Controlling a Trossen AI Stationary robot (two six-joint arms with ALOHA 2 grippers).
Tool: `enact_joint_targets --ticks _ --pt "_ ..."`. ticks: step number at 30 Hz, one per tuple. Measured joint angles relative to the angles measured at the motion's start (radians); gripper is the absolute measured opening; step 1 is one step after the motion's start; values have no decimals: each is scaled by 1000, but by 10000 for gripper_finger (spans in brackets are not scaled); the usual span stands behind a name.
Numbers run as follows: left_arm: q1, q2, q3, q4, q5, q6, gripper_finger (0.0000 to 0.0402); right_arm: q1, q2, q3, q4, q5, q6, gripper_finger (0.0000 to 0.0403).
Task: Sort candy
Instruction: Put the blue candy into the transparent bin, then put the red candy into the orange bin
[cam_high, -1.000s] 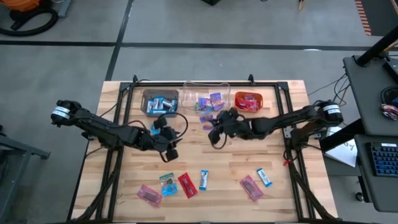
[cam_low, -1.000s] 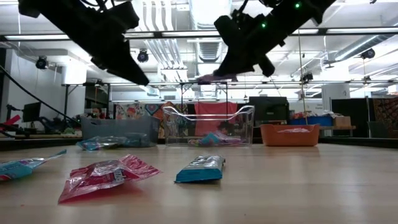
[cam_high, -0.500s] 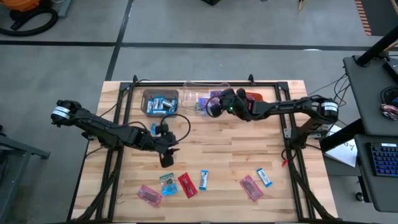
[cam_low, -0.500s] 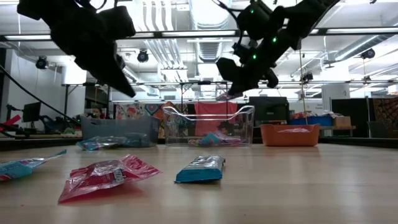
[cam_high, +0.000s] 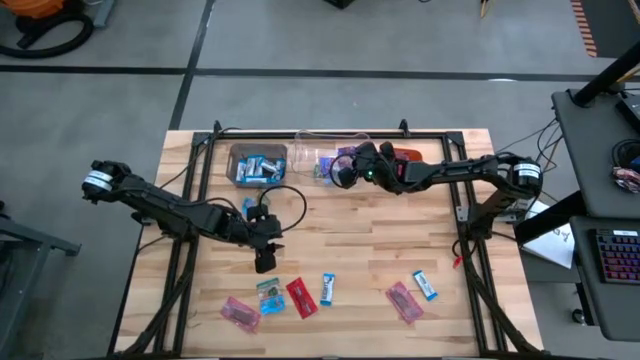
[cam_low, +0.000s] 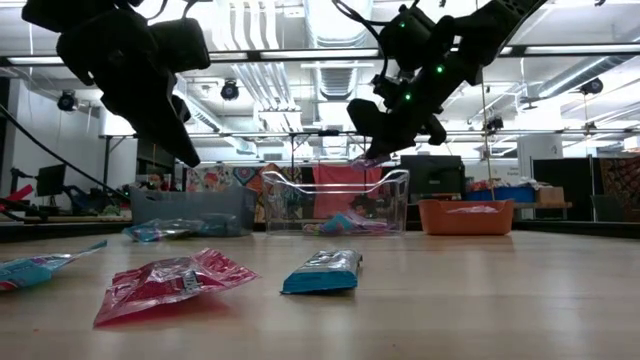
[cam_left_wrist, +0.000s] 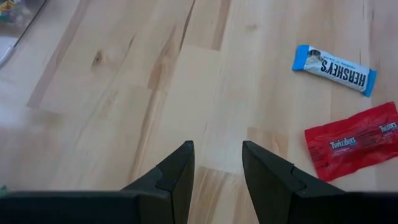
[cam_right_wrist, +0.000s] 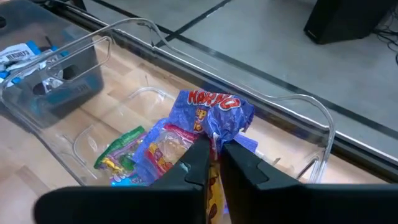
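Two grippers working: right gripper (cam_right_wrist: 214, 163) pinching a purple-multicolour candy (cam_right_wrist: 217, 116) above the clear bin (cam_high: 305, 145), hovering over the sweets already lying inside. Left gripper (cam_left_wrist: 217, 163) hanging with fingers apart and empty over bare table (cam_high: 400, 245), near a blue-and-white candy (cam_left_wrist: 334, 70) and a red candy (cam_left_wrist: 356, 140).

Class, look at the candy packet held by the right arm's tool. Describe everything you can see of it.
The Haribo packet is a shiny, crinkled blue-purple wrapper with red lettering. It is pinched around its middle in the right tool, hanging in the air above the clear bin, which already holds similar multicoloured packets. Nothing else touches it.
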Motion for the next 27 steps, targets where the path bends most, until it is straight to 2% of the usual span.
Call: enact_joint_targets --ticks 10,18,23,27 --pt "-7 0 0 0 28 -34 119 0 0 0 -3 0 -4 87" --pt "-73 0 0 -3 122 -124 119 4 -12 0 -3 -5 -32 89" --pt "-161 0 0 -14 171 -225 119 20 -46 0 -2 -84 -52 84" --pt "-248 0 0 -39 230 -336 119 42 -86 1 1 -108 -67 88"
